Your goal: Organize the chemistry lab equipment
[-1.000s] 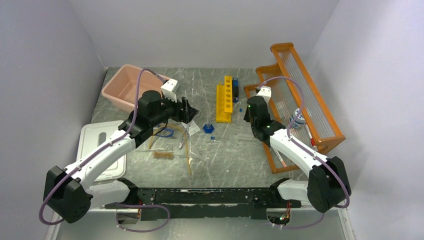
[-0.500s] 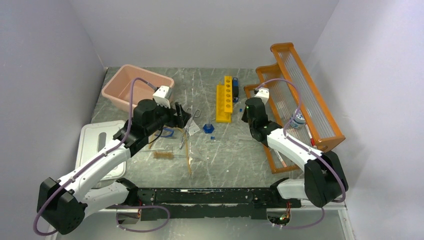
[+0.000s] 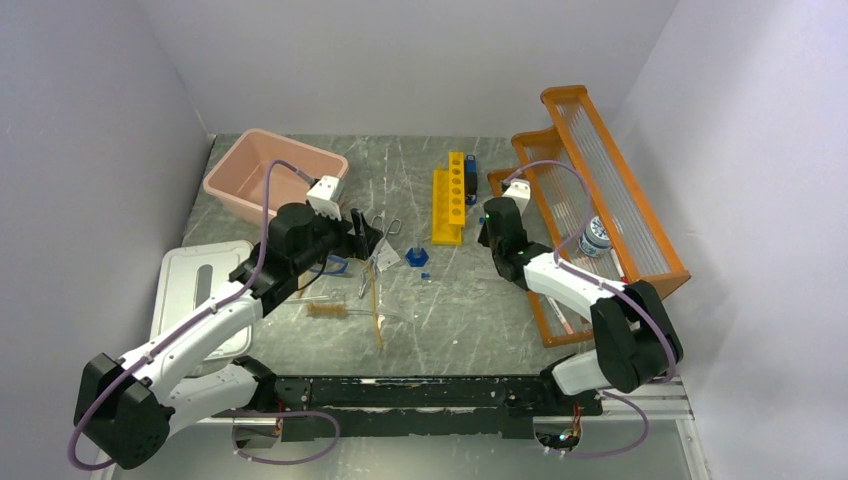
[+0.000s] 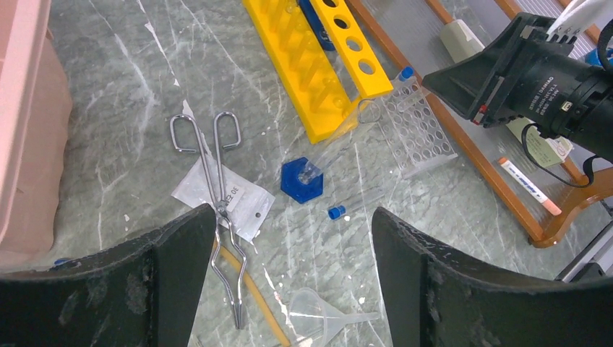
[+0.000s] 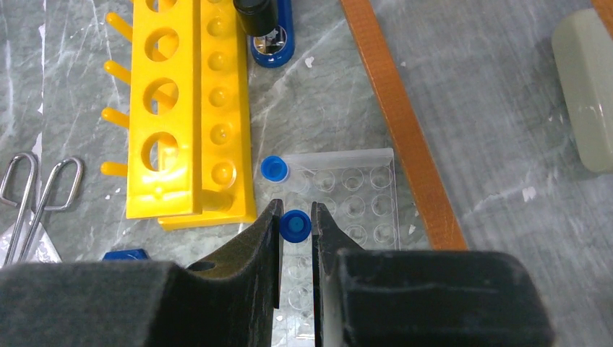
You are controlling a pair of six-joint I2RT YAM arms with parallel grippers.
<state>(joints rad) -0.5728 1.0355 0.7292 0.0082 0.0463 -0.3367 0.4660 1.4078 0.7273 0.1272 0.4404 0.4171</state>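
Note:
My right gripper [image 5: 296,217] is shut on a blue-capped clear tube [image 5: 295,225], held over a clear tube tray [image 5: 354,195] that has another blue-capped tube [image 5: 274,168] at its edge. In the top view it [image 3: 486,220] hangs just right of the yellow rack [image 3: 450,200]. My left gripper [image 4: 293,217] is open and holds nothing, hovering above metal crucible tongs [image 4: 217,195] on a white packet [image 4: 246,206], a blue hexagonal base [image 4: 302,181], a tiny blue cap [image 4: 336,212], amber tubing [image 4: 253,296] and a clear funnel [image 4: 325,311]. A wire brush [image 3: 327,310] lies nearer the arm bases.
A pink tub [image 3: 270,175] stands at the back left, with its white lid [image 3: 200,290] in front of it. The big orange shelf rack [image 3: 600,200] fills the right side. Blue-framed goggles [image 3: 335,265] lie under the left arm.
The left arm has drawn back slightly toward the bases, its jaws a little wider. The right arm has shifted left toward the yellow rack, still gripping the tube.

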